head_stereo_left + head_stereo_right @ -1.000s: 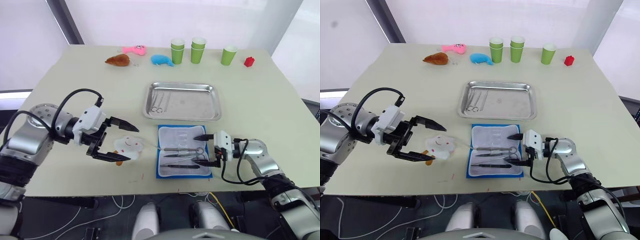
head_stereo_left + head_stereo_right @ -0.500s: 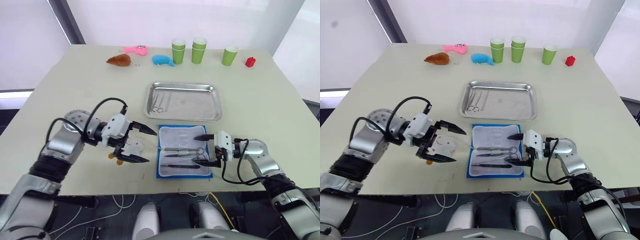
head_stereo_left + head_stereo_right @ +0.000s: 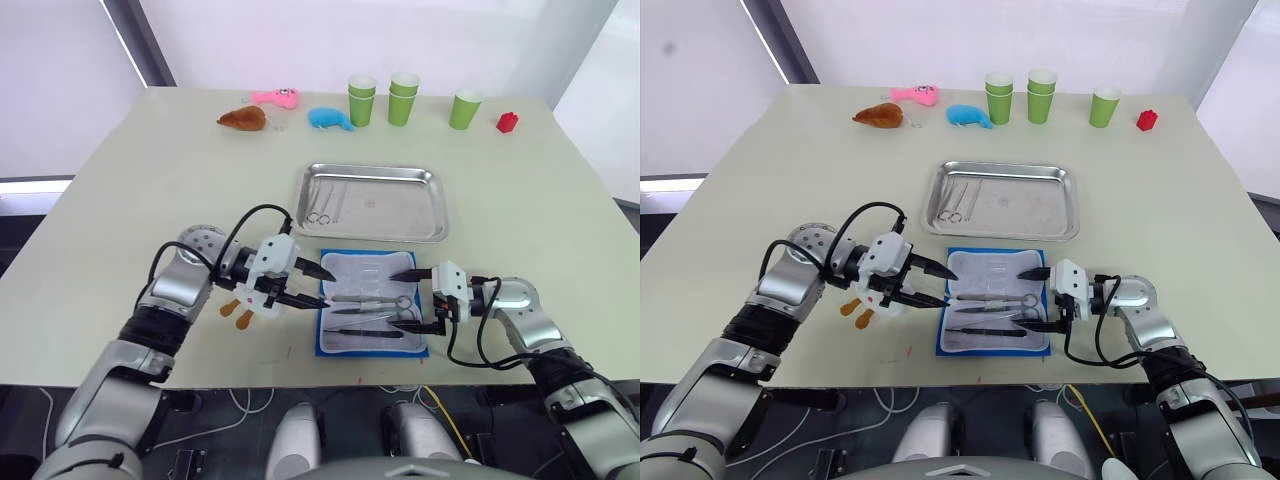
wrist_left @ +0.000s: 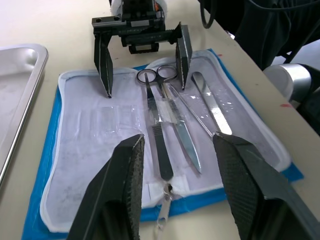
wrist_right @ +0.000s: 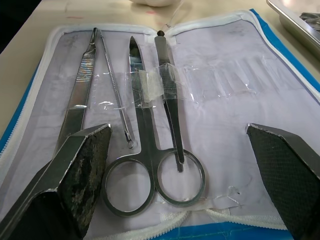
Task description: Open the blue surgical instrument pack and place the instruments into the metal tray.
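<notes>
Pack: the blue surgical instrument pack (image 3: 371,314) lies unzipped and spread flat at the near edge of the worktop (image 3: 150,190), pale lining up; everything below is placed against it.
Instruments in pack: scissors (image 5: 150,150) with ring handles toward the right claw, a flat-handled tool (image 5: 80,105), a thin probe (image 5: 115,95) and forceps (image 5: 167,100), held side by side under clear straps on the pack's near half.
Right claw: the right claw (image 3: 412,298) hovers over the pack's right edge, jaws wide and empty, one finger either side of the scissor rings.
Left claw: the left claw (image 3: 312,286) is at the pack's left edge, jaws part open and empty, pointing along the instruments toward the right claw.
Change: a second ago the left claw hung well to the left of the pack over the white plush toy (image 3: 252,300); it has since swung in to the pack, while the right claw has kept its place.
Meaning: opening looks done; both claws now bracket the tools, so I judge the next extraction is about to start, perhaps with the left steadying the pack.
Tray: the metal tray (image 3: 375,203) sits just beyond the pack, with a pair of scissors (image 3: 320,205) already in its left end.
Beyond the tray: three small toys (image 3: 285,108), green cups (image 3: 405,98) and a red block (image 3: 508,122) along the far edge.
</notes>
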Controlling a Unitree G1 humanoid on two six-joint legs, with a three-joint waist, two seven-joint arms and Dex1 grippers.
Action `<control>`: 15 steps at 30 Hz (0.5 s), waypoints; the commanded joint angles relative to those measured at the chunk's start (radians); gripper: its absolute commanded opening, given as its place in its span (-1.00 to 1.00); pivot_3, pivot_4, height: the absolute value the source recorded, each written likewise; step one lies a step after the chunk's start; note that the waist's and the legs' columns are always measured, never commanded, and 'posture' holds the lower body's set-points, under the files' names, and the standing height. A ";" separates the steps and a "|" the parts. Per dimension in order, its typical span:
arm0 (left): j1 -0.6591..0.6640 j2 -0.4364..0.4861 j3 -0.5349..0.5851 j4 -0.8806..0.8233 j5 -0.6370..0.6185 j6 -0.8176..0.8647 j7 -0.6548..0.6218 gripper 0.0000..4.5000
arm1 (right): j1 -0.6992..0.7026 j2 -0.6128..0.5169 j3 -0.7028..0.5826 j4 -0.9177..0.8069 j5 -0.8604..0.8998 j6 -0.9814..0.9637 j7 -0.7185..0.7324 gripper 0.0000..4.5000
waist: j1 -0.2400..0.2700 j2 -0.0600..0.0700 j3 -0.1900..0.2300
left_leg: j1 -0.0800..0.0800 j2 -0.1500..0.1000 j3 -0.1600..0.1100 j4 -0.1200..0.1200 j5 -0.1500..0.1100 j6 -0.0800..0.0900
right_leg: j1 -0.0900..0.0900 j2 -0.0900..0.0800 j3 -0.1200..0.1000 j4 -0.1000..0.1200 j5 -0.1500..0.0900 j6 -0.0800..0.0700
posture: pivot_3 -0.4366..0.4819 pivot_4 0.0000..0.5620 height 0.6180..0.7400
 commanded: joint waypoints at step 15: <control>-0.086 -0.171 -0.023 0.256 0.204 -0.146 0.029 -0.10 | 0.097 -0.029 0.059 0.054 -0.098 0.051 -0.018 1.00 | -0.002 0.000 0.000 | 0.000 0.000 -0.001 0.000 0.000 0.000 | 0.000 0.000 0.000 0.000 0.000 0.000 | -0.05 -0.47 0.99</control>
